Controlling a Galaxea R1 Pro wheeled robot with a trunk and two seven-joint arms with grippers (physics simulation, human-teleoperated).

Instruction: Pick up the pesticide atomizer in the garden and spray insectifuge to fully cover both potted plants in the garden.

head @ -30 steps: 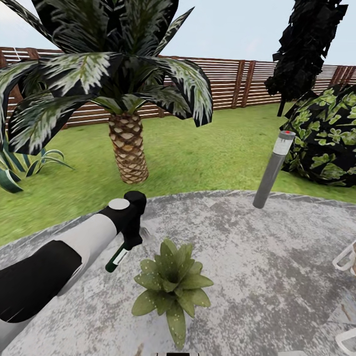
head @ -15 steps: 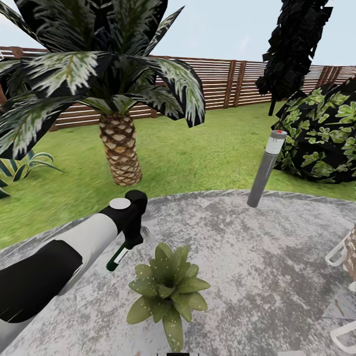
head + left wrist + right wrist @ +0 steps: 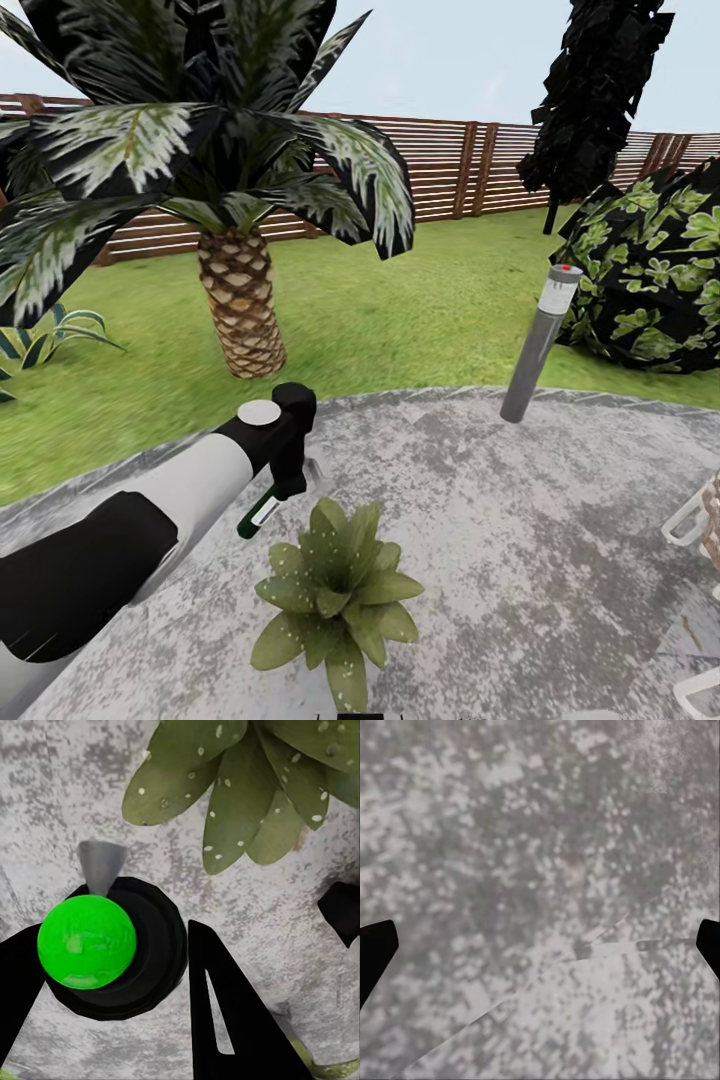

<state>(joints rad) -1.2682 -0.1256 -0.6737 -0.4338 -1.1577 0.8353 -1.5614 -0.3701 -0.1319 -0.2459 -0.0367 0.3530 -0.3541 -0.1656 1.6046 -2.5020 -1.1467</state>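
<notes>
My left gripper (image 3: 283,487) is shut on the pesticide atomizer (image 3: 261,511), a slim dark green bottle with a white band that hangs tilted just above and left of a potted plant (image 3: 335,590). The left wrist view looks down on the atomizer (image 3: 112,952): a bright green cap on a dark round body, held between black fingers (image 3: 225,1012), with a grey spray cone pointing toward the plant's leaves (image 3: 240,787). Pale specks of insectifuge (image 3: 219,730) dot those leaves. Leaves hide the pot. My right gripper (image 3: 540,949) is open over bare stone.
The round grey stone patio (image 3: 520,520) is ringed by lawn. A scaly palm (image 3: 237,300) stands behind the left arm, a grey bollard lamp (image 3: 538,347) at the patio's far edge, a dark bush (image 3: 650,270) to the right, and a chair (image 3: 700,520) at the right edge.
The view shifted slightly early on. My left arm then moved right and a little forward with the atomizer, closer to the potted plant.
</notes>
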